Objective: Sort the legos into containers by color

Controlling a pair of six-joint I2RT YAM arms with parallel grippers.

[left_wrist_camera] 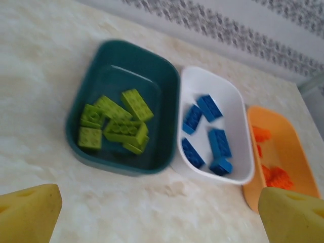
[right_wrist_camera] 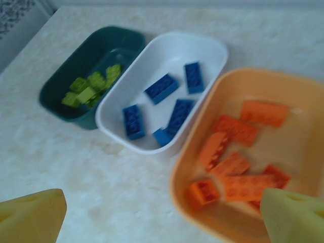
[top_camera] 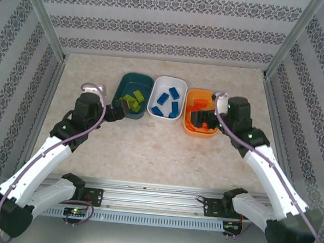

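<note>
The left gripper [left_wrist_camera: 162,215] hung just short of the teal tub [left_wrist_camera: 83,91], fingers apart and empty. That tub held the lime legos [left_wrist_camera: 119,124], and the white tub [left_wrist_camera: 233,96] touching it held the blue legos [left_wrist_camera: 205,134]. The orange tub [right_wrist_camera: 263,73] held the orange-red legos [right_wrist_camera: 235,162]. At its near edge the right gripper [right_wrist_camera: 162,217] was spread wide and carried nothing, so the sorting looked finished.
</note>
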